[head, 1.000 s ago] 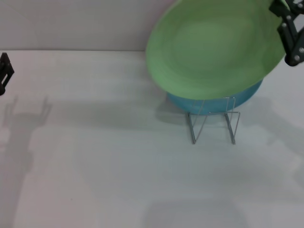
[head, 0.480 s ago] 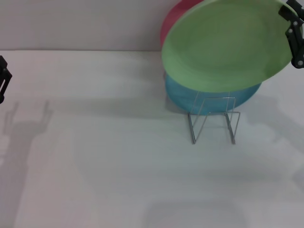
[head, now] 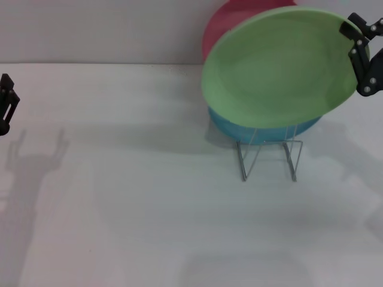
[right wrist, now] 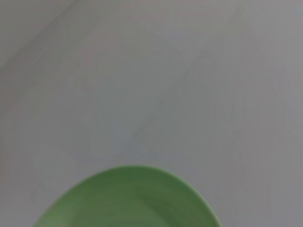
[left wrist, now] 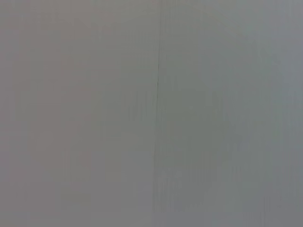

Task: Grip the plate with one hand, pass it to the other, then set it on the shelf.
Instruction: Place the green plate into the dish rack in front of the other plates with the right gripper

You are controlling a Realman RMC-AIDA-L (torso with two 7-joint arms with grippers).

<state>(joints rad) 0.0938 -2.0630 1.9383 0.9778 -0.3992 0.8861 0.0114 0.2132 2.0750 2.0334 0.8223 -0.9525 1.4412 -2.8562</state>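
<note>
The light-green plate (head: 278,66) hangs tilted in the air above the silver wire rack (head: 268,149), in front of the other plates. My right gripper (head: 359,57) is shut on its right rim at the upper right of the head view. The plate's edge also shows in the right wrist view (right wrist: 130,201). My left gripper (head: 6,104) is at the far left edge of the head view, away from the plate. The left wrist view shows only a plain grey surface.
A turquoise-blue plate (head: 263,128) stands in the rack behind and below the green one. A pinkish-red plate (head: 224,27) rises behind them near the back wall. The white table (head: 131,197) stretches in front and to the left.
The green plate has moved right and down, turning more upright over the rack, with my right gripper lower. The red plate behind it has come into view. The left gripper barely moved.
</note>
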